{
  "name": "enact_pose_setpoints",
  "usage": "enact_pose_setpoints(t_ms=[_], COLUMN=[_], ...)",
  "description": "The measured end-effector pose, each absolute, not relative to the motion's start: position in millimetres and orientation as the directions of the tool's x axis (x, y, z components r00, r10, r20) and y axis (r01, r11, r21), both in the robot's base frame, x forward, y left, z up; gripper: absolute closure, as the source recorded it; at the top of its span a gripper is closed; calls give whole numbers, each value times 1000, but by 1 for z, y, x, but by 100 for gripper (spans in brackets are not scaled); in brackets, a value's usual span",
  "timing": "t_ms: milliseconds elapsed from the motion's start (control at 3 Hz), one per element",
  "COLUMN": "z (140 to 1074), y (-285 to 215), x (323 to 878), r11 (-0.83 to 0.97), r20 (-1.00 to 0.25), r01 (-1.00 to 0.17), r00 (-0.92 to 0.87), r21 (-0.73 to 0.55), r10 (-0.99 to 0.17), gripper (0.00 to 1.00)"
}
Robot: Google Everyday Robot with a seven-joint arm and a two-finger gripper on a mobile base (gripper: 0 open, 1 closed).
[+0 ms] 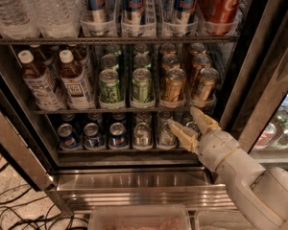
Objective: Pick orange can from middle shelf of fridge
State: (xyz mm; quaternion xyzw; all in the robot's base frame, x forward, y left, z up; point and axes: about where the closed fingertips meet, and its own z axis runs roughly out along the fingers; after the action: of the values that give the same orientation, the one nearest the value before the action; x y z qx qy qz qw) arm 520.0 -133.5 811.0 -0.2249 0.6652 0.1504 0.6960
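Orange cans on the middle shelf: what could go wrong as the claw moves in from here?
1. The open cream two-finger claw sits at the front edge of the dark metal middle shelf; pushing in could snag it.
2. The shiny orange cans stand tightly beside a green can; a finger may topple a neighbour.
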Motion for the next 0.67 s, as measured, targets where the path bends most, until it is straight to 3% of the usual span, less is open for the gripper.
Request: enact_pose_setpoints(t_ms=[333, 667], z=[811, 811], y=[-133, -133], x=[520, 520], r11=[854, 853], r20=[-994, -993], r01=[-509, -509], r00=[70, 71], r21=[-113, -113], r10=[-90, -89], gripper=[19, 31])
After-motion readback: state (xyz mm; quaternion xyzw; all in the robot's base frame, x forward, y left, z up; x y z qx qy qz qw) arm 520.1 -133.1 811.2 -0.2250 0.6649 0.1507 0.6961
